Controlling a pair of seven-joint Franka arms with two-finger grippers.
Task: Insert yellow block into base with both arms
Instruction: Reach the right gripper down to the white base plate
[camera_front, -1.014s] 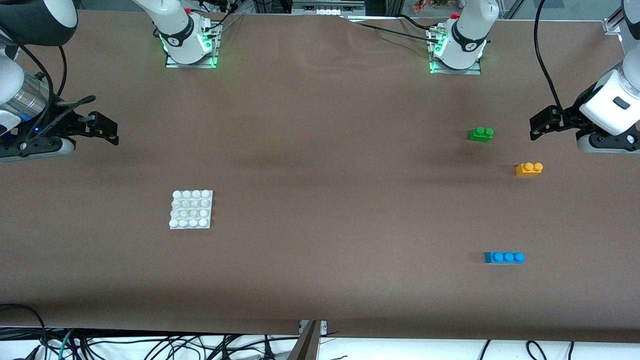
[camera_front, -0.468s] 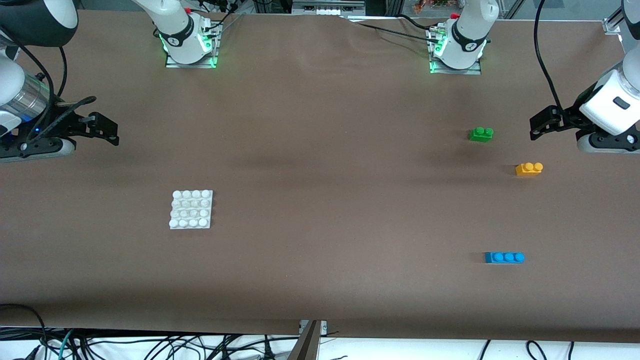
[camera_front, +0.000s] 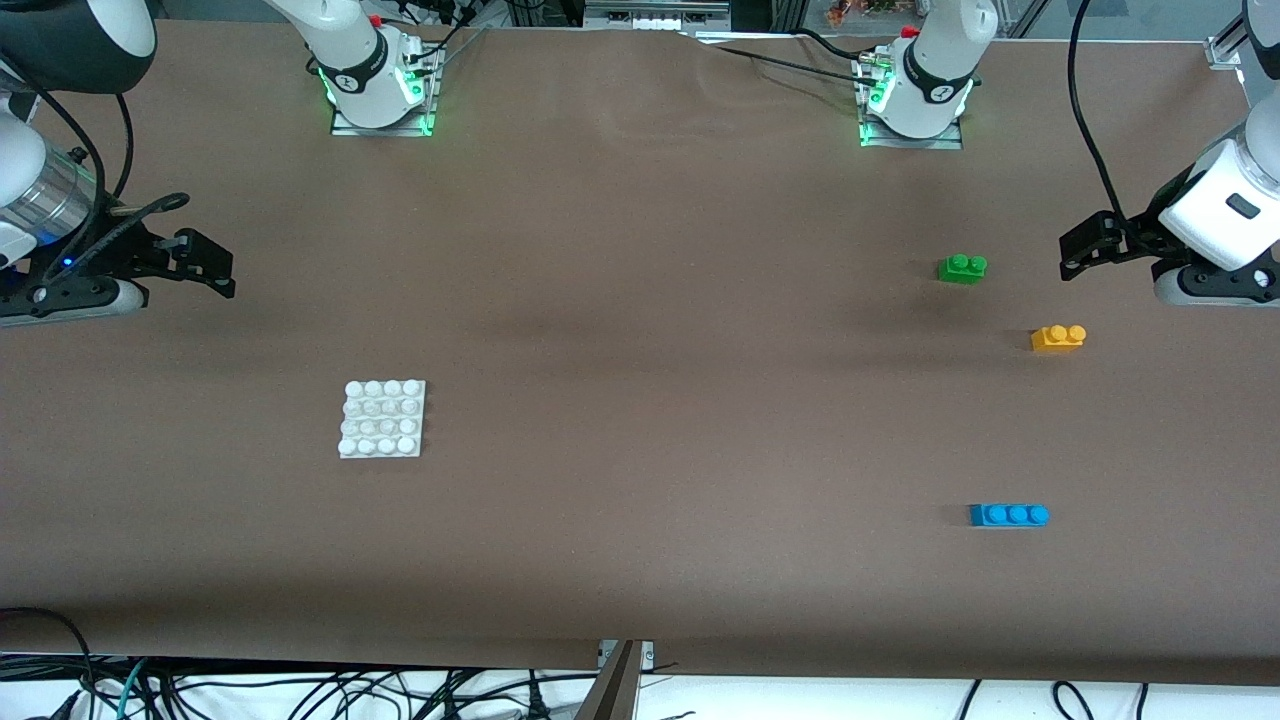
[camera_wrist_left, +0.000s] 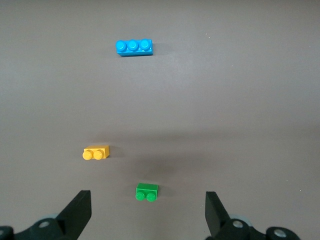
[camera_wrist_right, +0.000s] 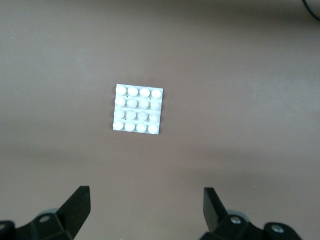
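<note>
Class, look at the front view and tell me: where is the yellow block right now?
The yellow block lies on the table toward the left arm's end, nearer the front camera than the green brick and farther than the blue brick.

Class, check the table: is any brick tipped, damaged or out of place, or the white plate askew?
Nothing stands out. The yellow block, green brick and blue brick sit upright and apart; the base lies flat. The left gripper and right gripper hang open and empty.
</note>
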